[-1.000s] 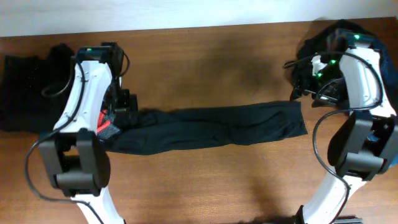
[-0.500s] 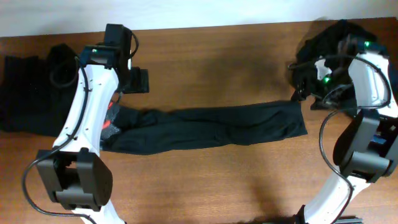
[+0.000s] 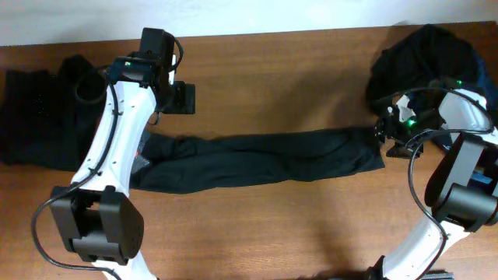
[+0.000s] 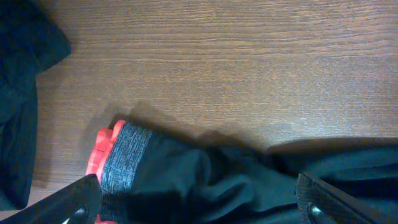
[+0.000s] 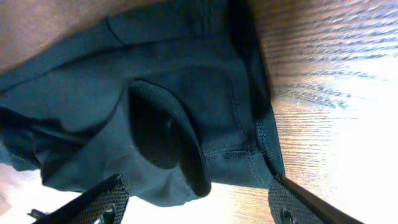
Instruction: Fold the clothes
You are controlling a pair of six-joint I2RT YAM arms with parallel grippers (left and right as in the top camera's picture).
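Long black trousers lie stretched left to right across the wooden table. A red-and-grey banded piece shows at their left end, and again in the left wrist view. My left gripper hangs open behind that end, its fingers wide apart above the dark fabric. My right gripper is open at the trousers' right end. In its wrist view the stitched edge and a raised fold lie between and ahead of its fingers. Nothing is gripped.
A heap of black clothes sits at the back right corner, just behind the right arm. More dark garments are spread at the far left. The table's back edge meets a white wall.
The left gripper rose away from the trousers' left end and moved toward the back of the table. The right gripper came forward from the black heap to the trousers' right end.
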